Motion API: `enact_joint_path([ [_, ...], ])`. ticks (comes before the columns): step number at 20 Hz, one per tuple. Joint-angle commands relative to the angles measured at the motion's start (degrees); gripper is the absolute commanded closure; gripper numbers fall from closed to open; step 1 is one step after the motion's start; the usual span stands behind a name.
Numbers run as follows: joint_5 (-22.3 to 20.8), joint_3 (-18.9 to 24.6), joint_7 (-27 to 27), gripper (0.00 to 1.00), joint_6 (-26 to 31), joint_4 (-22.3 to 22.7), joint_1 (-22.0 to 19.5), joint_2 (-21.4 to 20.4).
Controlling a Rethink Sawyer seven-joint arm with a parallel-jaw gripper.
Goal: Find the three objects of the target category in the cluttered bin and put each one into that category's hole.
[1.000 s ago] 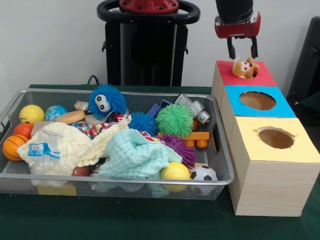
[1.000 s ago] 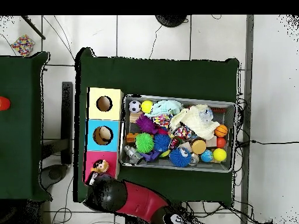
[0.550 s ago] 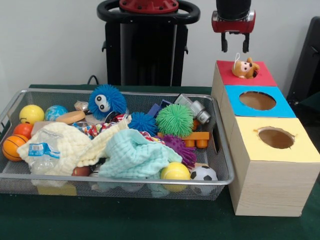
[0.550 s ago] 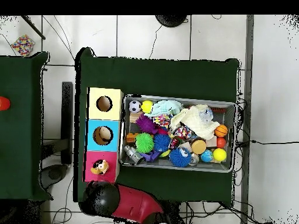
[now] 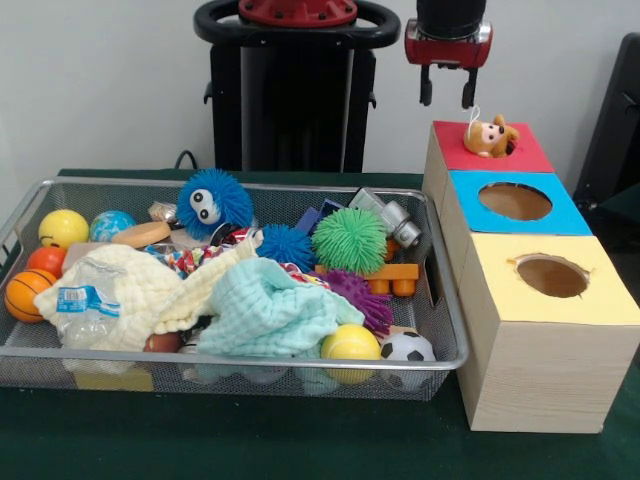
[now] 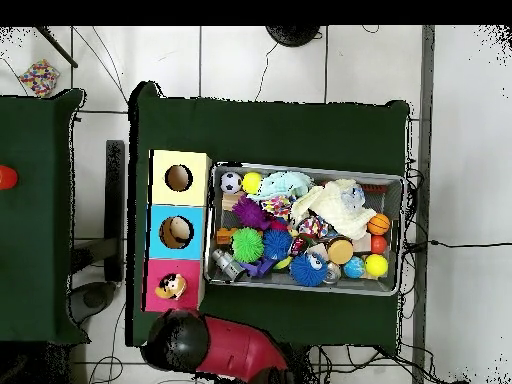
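The small plush animal (image 5: pixel 489 136) sits on the red box top (image 5: pixel 456 148), lodged in the hole there, head and body still above the surface; you can see it in the overhead view too (image 6: pixel 171 287). The gripper (image 5: pixel 446 93) hangs above and slightly to the picture-left of it in the front view, clear of the toy, with its two fingers apart and nothing between them.

The box row: red, then the blue box top (image 5: pixel 575 215) with an open hole, then the yellow box top (image 5: pixel 610 300) with its hole torn at the rim. Overhead you'll spot something pale inside the blue hole (image 6: pixel 176 232); can't tell what it is.

The wire bin (image 5: pixel 445 340) sits just beside the boxes on the green table (image 5: pixel 250 440). Inside you've got:
- blue fuzzy ball with eyes (image 5: pixel 214 203), near the far wall
- green spiky ball (image 5: pixel 349 240) with a smaller blue spiky ball (image 5: pixel 286 246) next to it
- purple spiky ball (image 5: pixel 360 297)
- mint cloth (image 5: pixel 265 312) and cream cloth (image 5: pixel 135 290) piled mid-bin
- soccer ball (image 5: pixel 407 347) and yellow ball (image 5: pixel 350 343) at the near wall
- small basketball (image 5: pixel 24 292) and a yellow smiley ball (image 5: pixel 63 228) at the picture-left end
- crumpled water bottle (image 5: pixel 85 300) on the cream cloth
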Motion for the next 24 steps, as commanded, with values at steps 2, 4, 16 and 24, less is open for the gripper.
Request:
enact_joint_path([
  [2, 2.2, 3.4, 10.6, 0.00, -10.0, -2.9, -4.6, 0.7],
  [4, 3.1, 4.8, 11.3, 0.00, -10.7, -1.9, -5.4, 0.6],
  [16, 5.3, 12.7, 15.7, 0.00, -17.6, 2.6, -10.0, 1.9],
  [24, 8.3, 12.2, 15.3, 0.00, -10.0, 3.3, -8.7, -0.2],
])
